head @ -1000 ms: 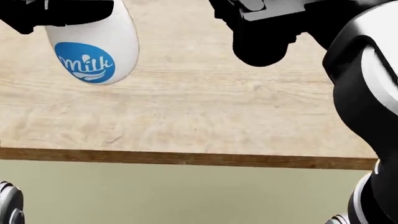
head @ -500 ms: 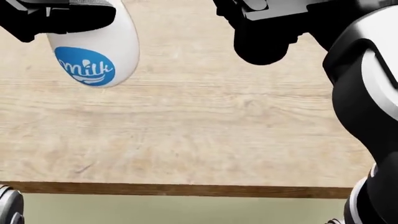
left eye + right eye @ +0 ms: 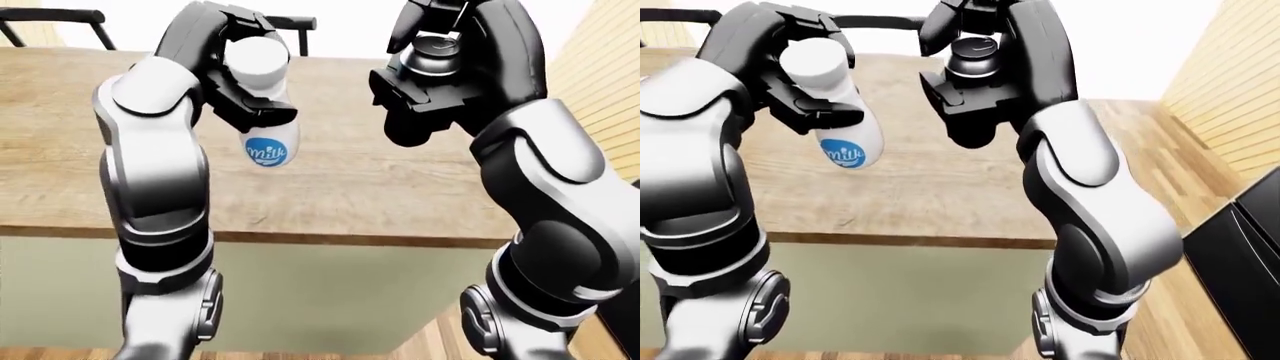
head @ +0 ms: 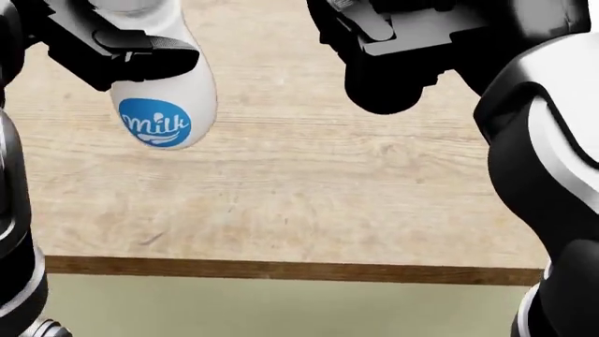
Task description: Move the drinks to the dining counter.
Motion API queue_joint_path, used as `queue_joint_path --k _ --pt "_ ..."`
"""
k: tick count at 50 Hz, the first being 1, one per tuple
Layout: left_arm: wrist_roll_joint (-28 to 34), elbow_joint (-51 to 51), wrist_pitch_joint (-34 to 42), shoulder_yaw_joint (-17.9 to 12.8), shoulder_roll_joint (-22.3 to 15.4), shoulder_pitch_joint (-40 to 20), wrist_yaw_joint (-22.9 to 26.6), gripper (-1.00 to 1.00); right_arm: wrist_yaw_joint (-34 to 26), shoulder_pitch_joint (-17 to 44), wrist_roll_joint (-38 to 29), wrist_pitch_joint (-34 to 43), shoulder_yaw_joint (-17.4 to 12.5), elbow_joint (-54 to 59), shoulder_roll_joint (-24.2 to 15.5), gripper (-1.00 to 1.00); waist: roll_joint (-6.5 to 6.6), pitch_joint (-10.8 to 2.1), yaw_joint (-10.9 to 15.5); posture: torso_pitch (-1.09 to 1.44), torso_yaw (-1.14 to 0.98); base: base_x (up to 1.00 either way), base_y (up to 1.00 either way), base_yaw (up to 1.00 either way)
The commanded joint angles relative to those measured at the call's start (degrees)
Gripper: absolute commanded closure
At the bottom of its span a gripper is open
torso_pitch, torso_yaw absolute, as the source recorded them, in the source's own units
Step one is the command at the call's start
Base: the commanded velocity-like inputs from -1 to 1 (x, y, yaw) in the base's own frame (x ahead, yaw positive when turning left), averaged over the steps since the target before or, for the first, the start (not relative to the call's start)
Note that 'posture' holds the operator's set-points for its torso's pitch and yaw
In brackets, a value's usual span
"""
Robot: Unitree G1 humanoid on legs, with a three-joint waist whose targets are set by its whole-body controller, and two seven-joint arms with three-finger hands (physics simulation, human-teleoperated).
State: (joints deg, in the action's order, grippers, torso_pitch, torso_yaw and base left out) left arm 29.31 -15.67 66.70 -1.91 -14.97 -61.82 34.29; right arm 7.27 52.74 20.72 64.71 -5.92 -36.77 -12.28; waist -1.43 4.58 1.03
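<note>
A white milk bottle (image 3: 266,142) with a blue label hangs tilted over the wooden dining counter (image 3: 350,187). My left hand (image 3: 240,75) is shut round its upper part, below the white cap. To its right, at about the same height, my right hand (image 3: 440,79) is shut on a dark bottle (image 3: 972,120) with a round dark cap (image 3: 975,49). Both drinks are held above the countertop; neither touches it. In the head view the milk bottle (image 4: 159,105) is at the upper left and the dark bottle (image 4: 393,84) at the upper middle.
The counter's near edge (image 4: 281,269) crosses the lower head view, with a pale green panel (image 3: 330,292) beneath it. Dark chair backs (image 3: 60,15) stand beyond the counter's top side. A slatted wood wall (image 3: 1230,82) and a black appliance (image 3: 1240,255) are at the right.
The camera has shifted: the counter's near edge sits slightly higher in the head view than a second ago. The milk bottle and left hand moved slightly right and down in that view.
</note>
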Motion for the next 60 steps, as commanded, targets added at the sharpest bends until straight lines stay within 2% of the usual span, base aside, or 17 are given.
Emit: queue_joint_path --k 1,14,15,17,49,56,59,60 --pt "-0.19 -1.03 -3.24 -0.77 -0.32 -2.52 -1.92 1.0 0.19 1.88 -0.54 -2.65 -0.93 -1.17 -0.39 1.0 0.26 -2.05 -0.04 0.0 0.0 0.0 0.0 0.0" --pt "-4.02 8.01 -10.18 -1.92 0.16 -1.23 -7.89 1.0 0.14 1.11 -1.04 -3.15 -0.51 -1.32 0.24 1.0 0.59 -2.6 -0.08 0.0 0.0 0.0 0.0 0.0" --pt "-4.35 12.09 -13.41 -1.92 1.02 -0.93 -10.54 1.0 0.21 1.46 -0.96 -2.83 -0.59 -1.36 0.32 1.0 0.61 -2.66 -0.11 0.0 0.0 0.0 0.0 0.0" --pt "-4.96 13.68 -14.65 -1.88 1.09 -0.78 -11.7 1.0 0.21 1.51 -0.97 -2.75 -0.64 -1.39 0.31 1.0 0.55 -2.7 -0.06 0.0 0.0 0.0 0.0 0.0" --pt "-6.49 20.31 -19.67 -1.29 2.1 1.8 -16.39 1.0 -0.39 -0.5 -2.36 -4.92 0.38 -0.72 1.64 1.0 0.95 -3.5 -0.57 0.0 0.0 0.0 0.0 0.0" --pt "-6.5 19.83 -19.53 -1.03 2.04 2.24 -16.17 0.77 -0.55 -0.7 -2.79 -4.88 0.51 -0.85 1.94 1.0 1.01 -3.54 -0.59 0.0 0.0 0.0 0.0 0.0" --pt "-6.39 19.61 -19.52 -1.08 2.08 2.34 -16.21 0.51 -0.72 -1.08 -2.99 -5.24 0.57 -0.77 2.01 1.0 1.03 -3.51 -0.6 0.0 0.0 0.0 0.0 0.0" --pt "-6.4 19.62 -19.51 -1.15 2.07 2.36 -16.22 0.5 -0.72 -1.08 -3.02 -5.17 0.51 -0.83 2.04 1.0 1.04 -3.49 -0.6 0.0 0.0 0.0 0.0 0.0"
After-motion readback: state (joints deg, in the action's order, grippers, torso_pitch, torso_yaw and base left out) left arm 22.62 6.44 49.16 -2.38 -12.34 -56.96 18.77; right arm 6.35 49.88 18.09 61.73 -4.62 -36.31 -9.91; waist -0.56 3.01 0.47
